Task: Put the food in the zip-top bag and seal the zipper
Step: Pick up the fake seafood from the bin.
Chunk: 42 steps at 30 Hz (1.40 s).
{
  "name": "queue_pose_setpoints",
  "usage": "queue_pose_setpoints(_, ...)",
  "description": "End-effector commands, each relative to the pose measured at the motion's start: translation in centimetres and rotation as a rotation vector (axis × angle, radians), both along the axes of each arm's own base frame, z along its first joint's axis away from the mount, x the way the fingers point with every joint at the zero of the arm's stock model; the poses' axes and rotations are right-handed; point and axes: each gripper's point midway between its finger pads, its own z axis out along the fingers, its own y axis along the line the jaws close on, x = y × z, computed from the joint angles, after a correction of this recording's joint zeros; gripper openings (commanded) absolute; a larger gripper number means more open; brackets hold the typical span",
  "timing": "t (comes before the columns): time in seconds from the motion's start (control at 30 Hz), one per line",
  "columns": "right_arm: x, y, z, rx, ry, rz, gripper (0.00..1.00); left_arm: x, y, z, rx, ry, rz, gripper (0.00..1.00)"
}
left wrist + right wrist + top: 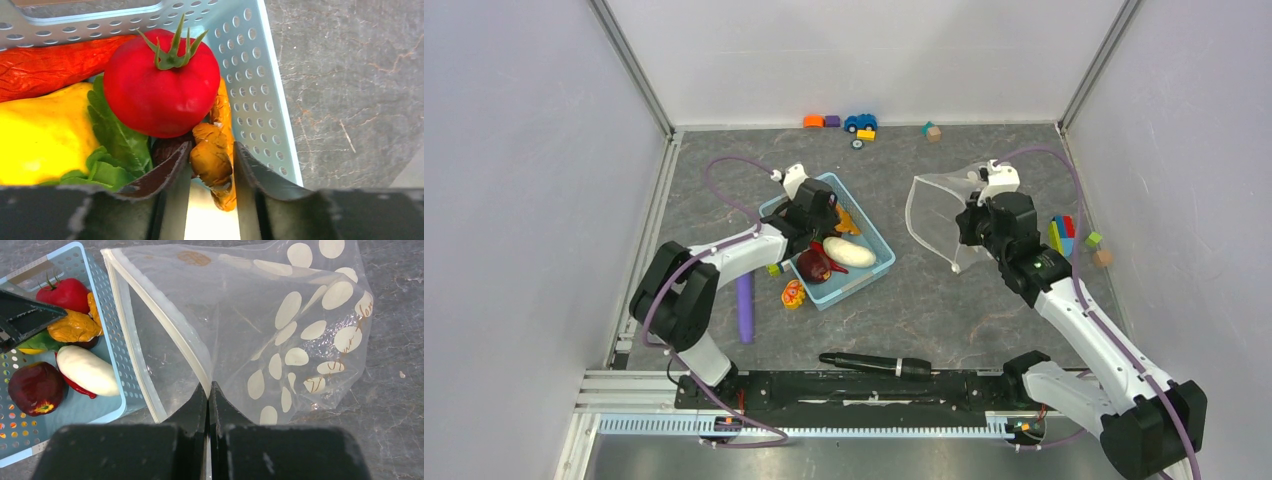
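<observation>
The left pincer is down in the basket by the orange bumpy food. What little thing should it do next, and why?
Probably close. The left pincer is open with the orange piece between its fingers, in the blue basket. The right pincer is shut on the rim of the dotted bag, holding its mouth open and empty.

Two white-and-black arms with purple cables, left hand [212, 200] and right hand [208, 407] black-fingered.
</observation>
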Motion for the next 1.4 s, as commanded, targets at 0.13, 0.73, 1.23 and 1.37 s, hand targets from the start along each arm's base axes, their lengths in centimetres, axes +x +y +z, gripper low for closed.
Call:
queue_pose_setpoints(0.13,0.2,0.9,1.2,0.021,-0.053,0.059,0.00,1.2,-0.5,2.9,-0.083,-0.067,0.043,0.18)
queue_pose_setpoints(0.73,0.1,1.3,1.2,0.007,-0.050,0.094,0.00,-6.6,2.3,10.0,-0.084,-0.158,-0.154,0.02)
queue_pose_setpoints(1.23,-0.5,3.1,0.8,0.098,-0.043,0.161,0.00,-11.4,-8.6,19.6,-0.416,-0.488,-0.568,0.02)
queue_pose_setpoints(1.37,-0.8,3.7,1.0,0.136,-0.040,0.183,0.00,-10.4,-10.3,20.1,-0.410,-0.503,-0.500,0.02)
